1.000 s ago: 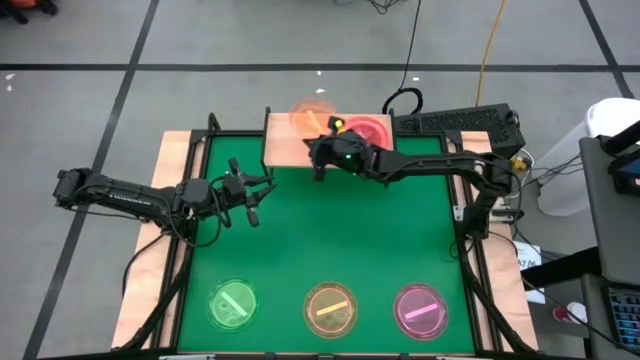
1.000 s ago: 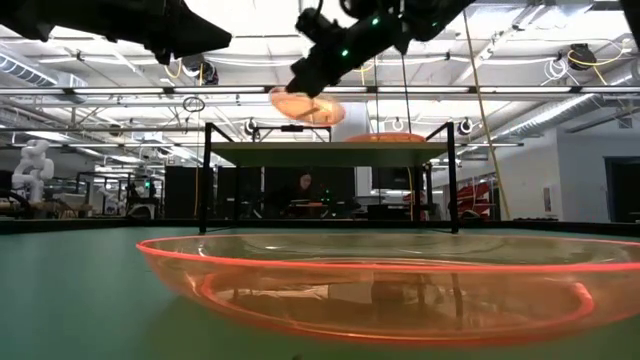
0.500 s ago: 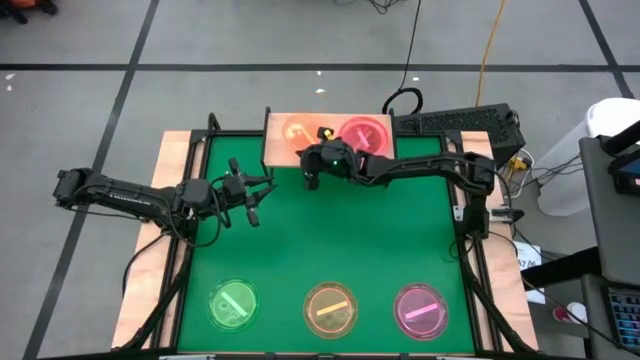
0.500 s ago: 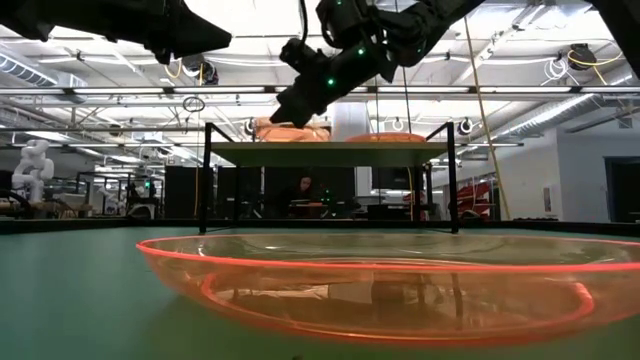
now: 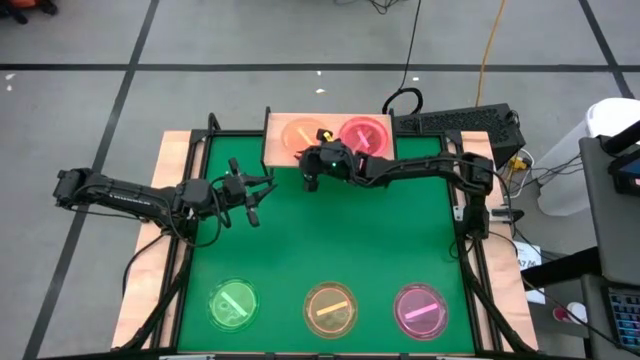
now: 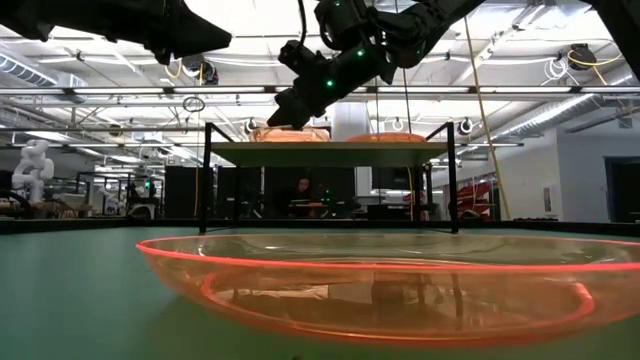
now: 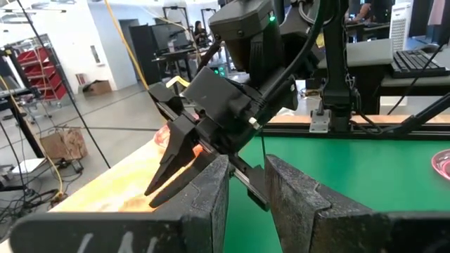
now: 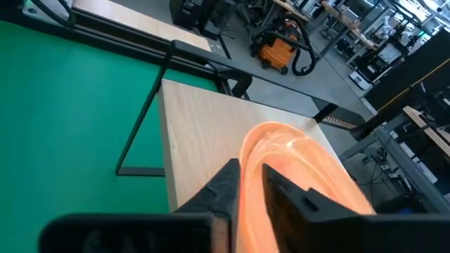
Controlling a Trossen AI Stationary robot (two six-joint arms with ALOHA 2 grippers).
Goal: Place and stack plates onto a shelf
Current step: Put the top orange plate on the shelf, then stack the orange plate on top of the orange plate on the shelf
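The light-wood shelf [image 5: 283, 155] stands at the mat's far edge on black legs. A pink plate [image 5: 365, 133] rests on its right half. An orange plate [image 5: 297, 131] lies about level on its left half [image 6: 290, 133]. My right gripper [image 5: 311, 153] reaches in from the right and is starting to open on that plate's rim. My left gripper [image 5: 262, 198] hangs open over the mat's left part, left of and nearer than the shelf, touching nothing. Green [image 5: 233, 303], orange [image 5: 330, 307] and pink [image 5: 418, 307] plates lie flat on the mat along the near edge. My right gripper is letting go of the orange plate's rim [image 8: 252, 184] between its two fingers [image 8: 226, 184], on the plate's near side. The fingers slant down from the right and above [image 7: 169, 165]. The plate's underside appears to rest on the shelf board [image 8: 200, 133], nearly level.
The green mat [image 5: 330, 230] is bare between the shelf and the near row of plates. A keyboard [image 5: 460, 122] sits right of the shelf. The near orange plate [image 6: 385, 290] fills the low view's foreground. The shelf's black legs [image 6: 207, 180] stand at its corners.
My right gripper has moved down and toward the table's left, carrying the orange plate from tilted above the shelf's far edge down onto the shelf's left half, where it now lies about level. My left arm has kept still.
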